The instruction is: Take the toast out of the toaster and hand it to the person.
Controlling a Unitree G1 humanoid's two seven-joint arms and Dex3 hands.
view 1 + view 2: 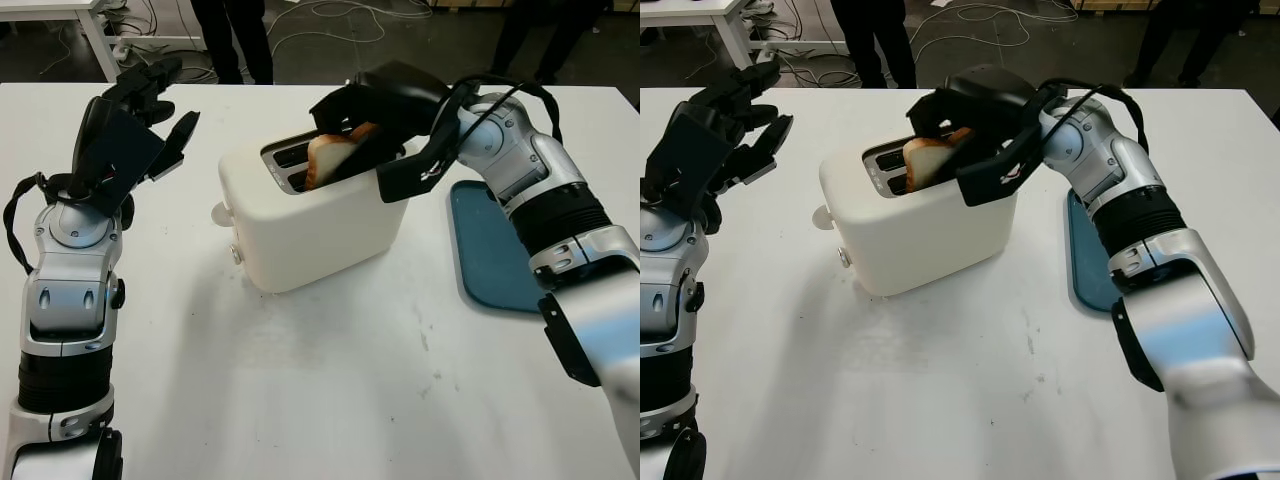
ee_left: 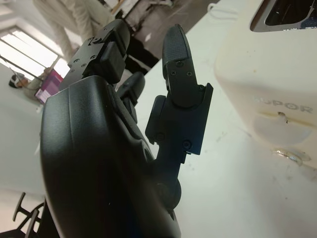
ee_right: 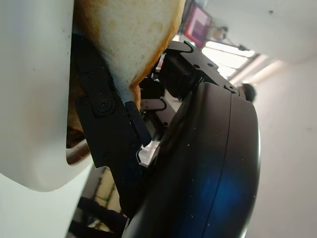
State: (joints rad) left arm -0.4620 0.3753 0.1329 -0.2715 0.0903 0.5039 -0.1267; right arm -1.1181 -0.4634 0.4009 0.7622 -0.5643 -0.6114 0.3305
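Observation:
A cream toaster (image 1: pixel 310 220) stands in the middle of the white table. A slice of toast (image 1: pixel 330 158) sticks up tilted out of its near slot. My right hand (image 1: pixel 375 125) is over the toaster's right end, shut on the toast, with one finger (image 3: pixel 106 129) against the slice's face (image 3: pixel 131 34). My left hand (image 1: pixel 150 110) is open and raised above the table to the left of the toaster, apart from it (image 2: pixel 267 84).
A blue tray (image 1: pixel 495 250) lies on the table to the right of the toaster, under my right forearm. People's dark legs (image 1: pixel 235 35) stand beyond the table's far edge, with cables on the floor.

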